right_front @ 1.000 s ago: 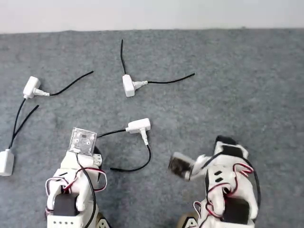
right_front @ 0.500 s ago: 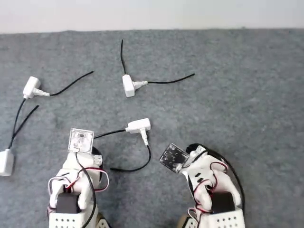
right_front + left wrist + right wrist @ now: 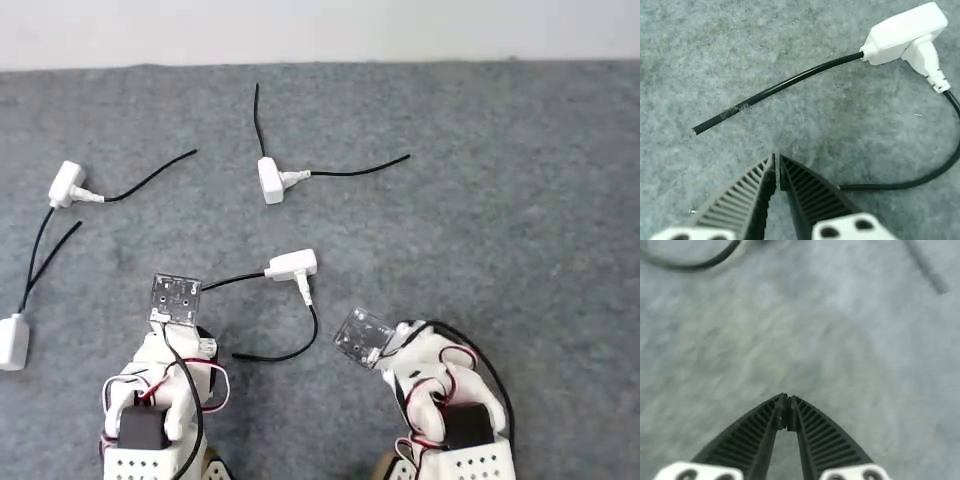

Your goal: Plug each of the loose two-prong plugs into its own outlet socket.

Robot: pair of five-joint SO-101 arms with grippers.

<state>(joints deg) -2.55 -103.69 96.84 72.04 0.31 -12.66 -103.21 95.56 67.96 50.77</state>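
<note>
A white outlet socket [image 3: 292,265] lies mid-table with a white two-prong plug [image 3: 303,288] pressed against its side, black cords trailing from both. In the left wrist view the same socket [image 3: 905,30] and plug [image 3: 929,59] lie a short way ahead of my left gripper [image 3: 776,161], which is shut and holds nothing. My right gripper [image 3: 787,401] is shut too, over bare carpet, with a black cord [image 3: 690,262] beyond it. Another socket [image 3: 270,180] lies farther back, and two more white pieces lie at the far left [image 3: 66,183] and the left edge [image 3: 12,342].
Grey carpet [image 3: 520,200] covers the table, with a white wall along the back. The left arm [image 3: 160,400] and right arm [image 3: 440,400] stand at the front edge. The right half of the carpet holds nothing but the right arm and the end of the back plug's black cord.
The right arm has swung left and drawn in toward the middle of the front edge. The left arm's wrist has shifted only slightly. The plugs and cords have not moved.
</note>
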